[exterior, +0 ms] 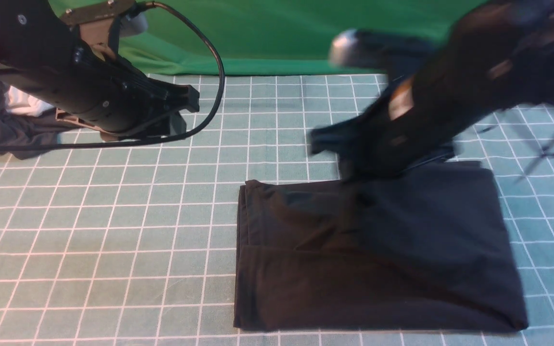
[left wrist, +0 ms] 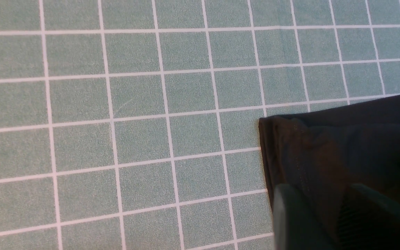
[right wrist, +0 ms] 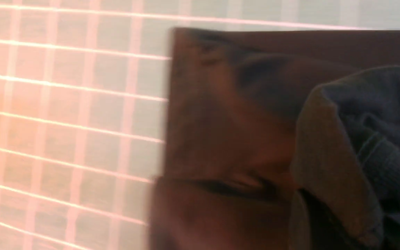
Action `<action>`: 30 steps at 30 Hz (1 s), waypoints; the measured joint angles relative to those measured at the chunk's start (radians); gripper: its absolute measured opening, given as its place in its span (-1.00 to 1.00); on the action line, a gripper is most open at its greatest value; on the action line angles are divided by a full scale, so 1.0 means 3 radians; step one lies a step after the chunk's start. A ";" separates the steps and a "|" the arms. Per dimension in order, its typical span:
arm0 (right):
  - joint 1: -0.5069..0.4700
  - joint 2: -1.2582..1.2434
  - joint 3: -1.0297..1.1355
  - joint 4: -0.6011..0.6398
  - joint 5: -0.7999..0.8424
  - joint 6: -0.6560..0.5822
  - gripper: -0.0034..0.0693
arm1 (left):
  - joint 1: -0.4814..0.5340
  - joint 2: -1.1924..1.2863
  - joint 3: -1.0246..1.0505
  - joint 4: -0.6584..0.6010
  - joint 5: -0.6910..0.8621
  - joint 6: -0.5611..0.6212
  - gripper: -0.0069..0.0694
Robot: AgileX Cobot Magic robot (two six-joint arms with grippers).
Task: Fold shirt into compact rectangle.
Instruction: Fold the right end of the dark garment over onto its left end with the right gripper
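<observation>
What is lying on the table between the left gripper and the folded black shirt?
Only bare gridded mat: the front view shows nothing else between the left gripper and the shirt.

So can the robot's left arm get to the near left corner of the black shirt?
Probably yes. The left gripper hangs above bare mat, and nothing lies between it and that corner of the shirt; the right arm is over the far edge.

Black shirt on a teal mat gridded in white lines — plain green backdrop at twelve o'clock, black arms.
</observation>
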 joint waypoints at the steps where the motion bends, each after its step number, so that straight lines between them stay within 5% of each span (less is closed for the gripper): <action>1: 0.0068 0.0087 0.0000 0.0003 -0.0152 0.0066 -0.78 | 0.0000 0.0000 0.0000 0.0000 0.0000 0.0000 -0.58; 4: 0.0214 0.0302 0.0000 0.0003 -0.0534 0.0242 -0.73 | 0.0000 0.0000 0.0000 0.0000 0.0000 0.0000 -0.75; 10: 0.0368 0.0604 0.0000 0.0003 -0.0968 0.0378 -0.60 | 0.0000 0.0000 0.0000 0.0000 -0.0003 0.0000 -0.79; 18: 0.0407 0.0455 0.0000 0.0003 -0.0804 0.0249 0.16 | 0.0000 0.0000 0.0000 0.0015 -0.0058 -0.0001 -0.78; 20: 0.0388 0.0358 0.0000 0.0003 -0.0687 0.0119 0.20 | 0.0000 0.0000 0.0000 0.0027 -0.0062 -0.0004 -0.77; 23: 0.0325 0.0157 -0.0017 0.0003 -0.0418 -0.0184 -0.06 | 0.0000 0.0000 0.0000 0.0047 -0.0062 -0.0010 -0.74; 27: 0.0298 0.0279 -0.0025 0.0003 -0.0386 -0.0302 -0.73 | 0.0000 0.0000 0.0000 0.0047 -0.0062 -0.0019 -0.70; 30: 0.0354 0.0543 -0.0025 0.0003 -0.0386 -0.0306 -0.83 | 0.0000 0.0000 0.0000 0.0047 -0.0062 -0.0019 -0.67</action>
